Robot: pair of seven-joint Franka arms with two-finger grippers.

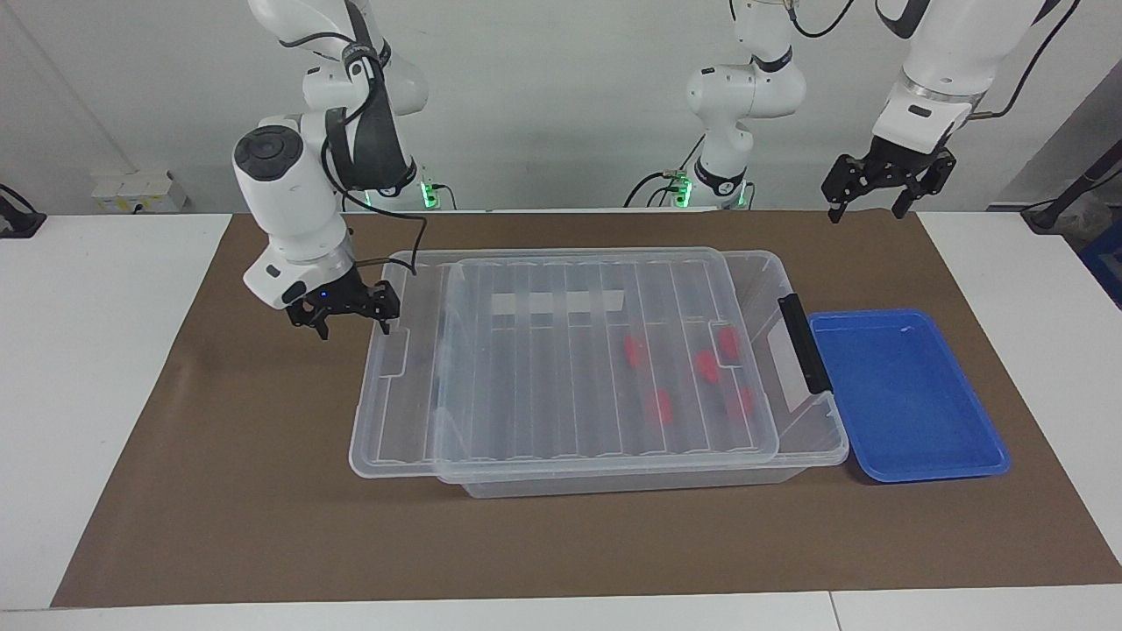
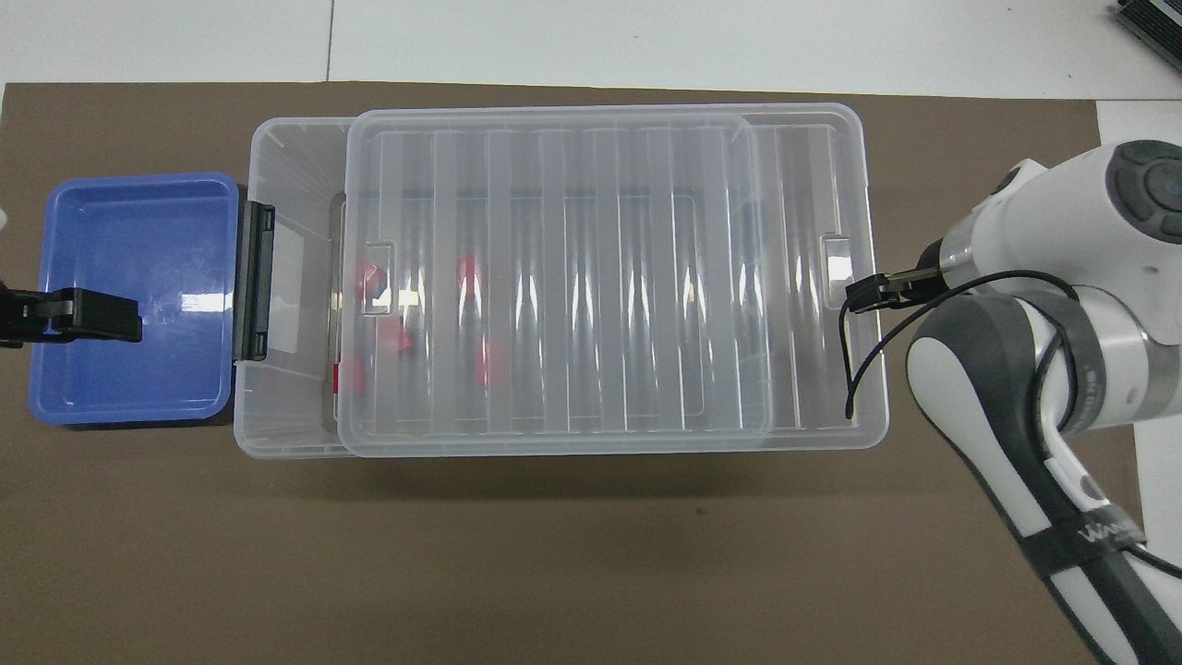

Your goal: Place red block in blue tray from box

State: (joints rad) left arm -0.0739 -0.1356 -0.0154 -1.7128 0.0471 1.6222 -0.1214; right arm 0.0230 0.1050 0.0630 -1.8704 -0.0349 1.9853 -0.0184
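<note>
Brown matting (image 1: 263,526) covers my table, where one clear box (image 1: 386,421) holds five red blocks (image 1: 659,406) under its shifted lid (image 1: 543,368), toward my left arm's end, with one blue tray (image 1: 907,394) just beside the box's black handle (image 1: 804,343). My right gripper (image 1: 346,322) hangs at the box's other end, my left gripper (image 1: 877,206) waits raised, both with jaws spread and empty. Facing, all five blocks show; from overhead the lid blurs them.

You have one brown mat (image 1: 263,491) covering most of the white table (image 1: 79,350); one white socket strip (image 1: 140,191) near the wall, toward the right arm's end.
</note>
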